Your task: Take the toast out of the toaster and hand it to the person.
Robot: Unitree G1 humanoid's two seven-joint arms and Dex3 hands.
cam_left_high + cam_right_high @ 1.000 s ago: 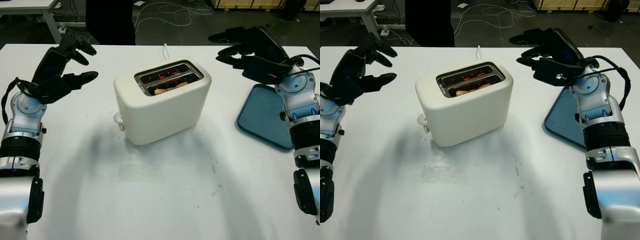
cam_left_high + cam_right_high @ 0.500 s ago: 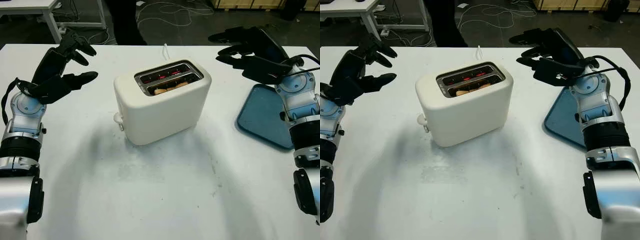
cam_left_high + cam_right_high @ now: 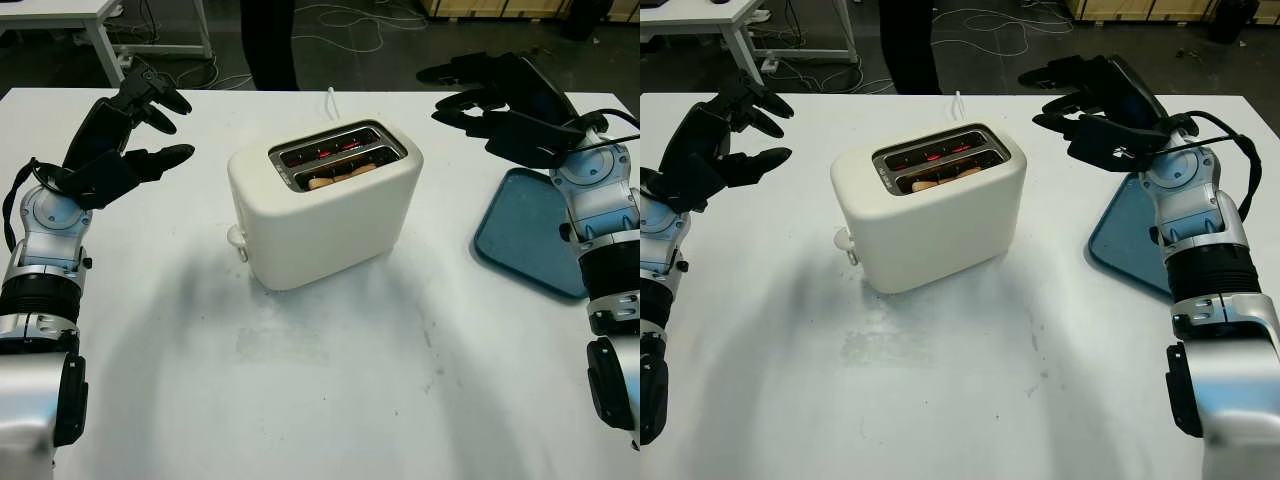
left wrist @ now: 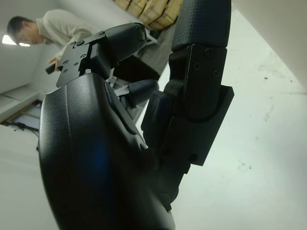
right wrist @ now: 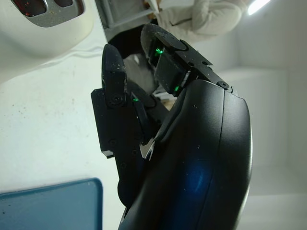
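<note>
While the toast [image 3: 335, 177] sat low in the near slot of the cream toaster [image 3: 325, 205], the left hand [image 3: 125, 135] and right hand [image 3: 500, 100] hung open and empty on either side, apparently poised to reach in

I am seeing my right hand [image 5: 158, 143] hanging open above the white tabletop [image 5: 43, 129], holding nothing. A corner of the blue tray [image 5: 53, 206] is lying beneath it, the cream toaster [image 5: 45, 24] is standing beyond, and a person [image 5: 201, 17] is standing past the tabletop's far edge.
</note>
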